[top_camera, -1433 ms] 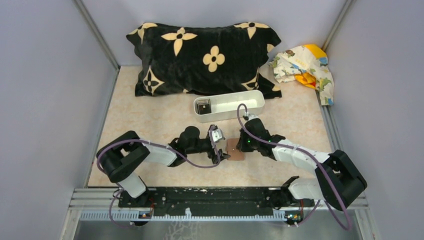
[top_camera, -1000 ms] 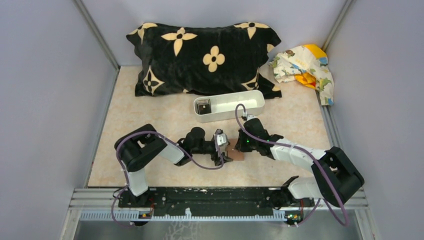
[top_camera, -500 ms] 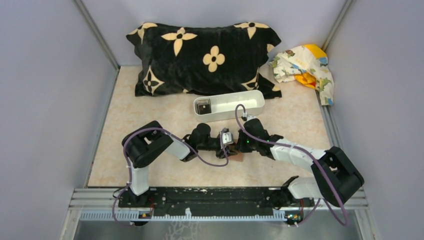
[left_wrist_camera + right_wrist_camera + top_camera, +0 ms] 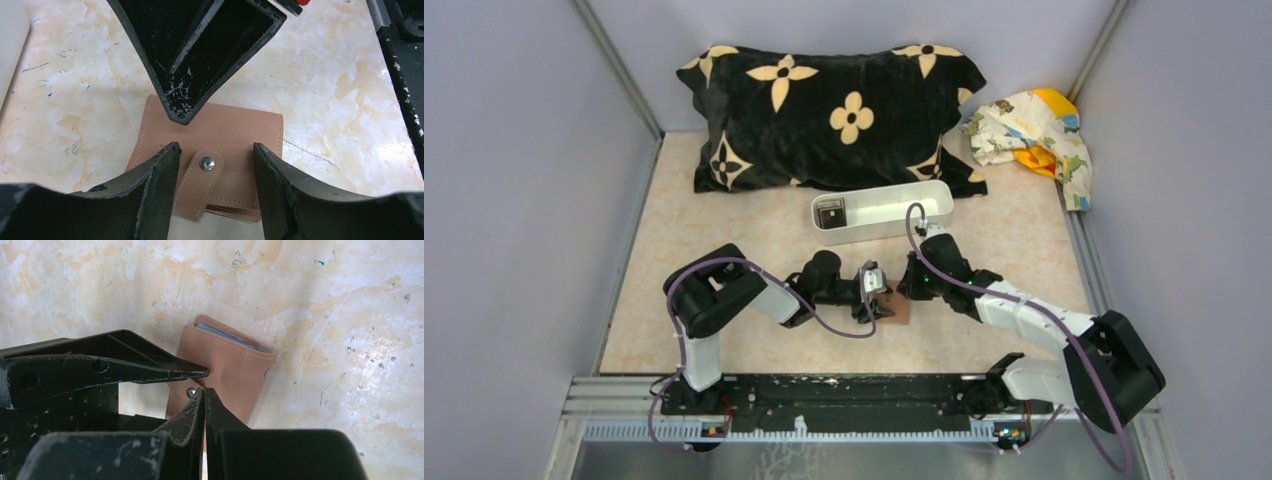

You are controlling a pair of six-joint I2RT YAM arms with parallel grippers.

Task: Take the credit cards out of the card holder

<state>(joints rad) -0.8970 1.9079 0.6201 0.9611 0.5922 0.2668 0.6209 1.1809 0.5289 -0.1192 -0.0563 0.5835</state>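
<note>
The brown card holder lies folded shut on the table between the two arms. Its snap strap is fastened. My left gripper is open, with one finger on each side of the strap, low over the holder and not closed on it. My right gripper is shut with nothing between its fingers. Its tips rest on the holder just past the snap, opposite the left gripper. A thin blue-grey edge shows at the holder's far side. The credit cards are hidden inside.
A long white tray stands just behind the grippers, with a dark square item in its left end. A black flowered pillow lies at the back and a crumpled cloth at the back right. Grey walls close in both sides.
My left arm has reached right until its fingers straddle the holder's strap, and its jaws have narrowed. The right gripper has stayed shut on the holder, shifting only slightly.
</note>
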